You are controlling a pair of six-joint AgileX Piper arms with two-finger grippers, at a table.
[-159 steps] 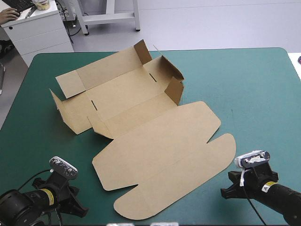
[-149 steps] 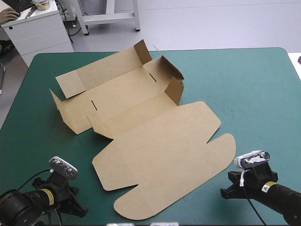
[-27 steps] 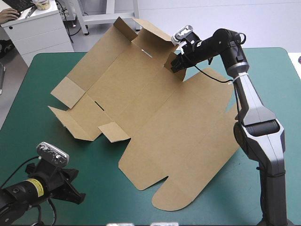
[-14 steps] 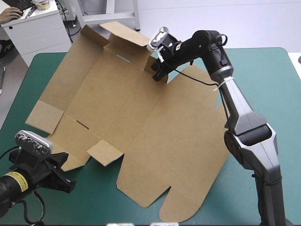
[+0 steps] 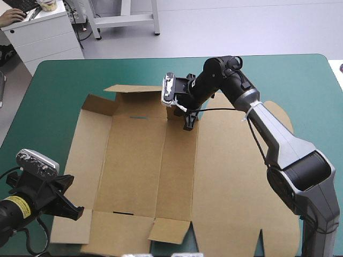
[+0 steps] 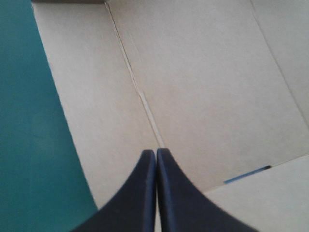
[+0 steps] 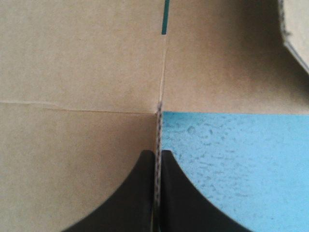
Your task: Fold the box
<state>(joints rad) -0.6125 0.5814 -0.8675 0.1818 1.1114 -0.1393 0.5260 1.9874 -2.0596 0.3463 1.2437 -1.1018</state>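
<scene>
High view: box [image 5: 161, 171] lies as an open sheet from the centre of the cover [image 5: 300, 80] down to 6 o'clock, running past the near edge of view.
Right gripper [image 5: 188, 122]: at the sheet's 12 o'clock, fingers pinched on a standing flap. Right wrist view shows the board's edge between them.
Left gripper [image 5: 68, 205]: at 8 o'clock by the sheet's left edge, fingers pressed together, nothing in them. Left wrist view puts them over the left panel, near a crease.
Change: earlier the box sat toward 10 o'clock with its end walls half up. Since then it was lifted by that far flap and swung. Now it is still held up at its far end, turned, flatter and nearer us.
Flaps [image 5: 115, 95]: the far-left ones tilt up a little. A small tab [image 5: 167, 230] at 6 o'clock lifts off the sheet.
Meaning: we read this as repositioning about done. No wall is tucked, so the folding is all ahead.
Risk: we think the sheet may slide when the flap is let go.
</scene>
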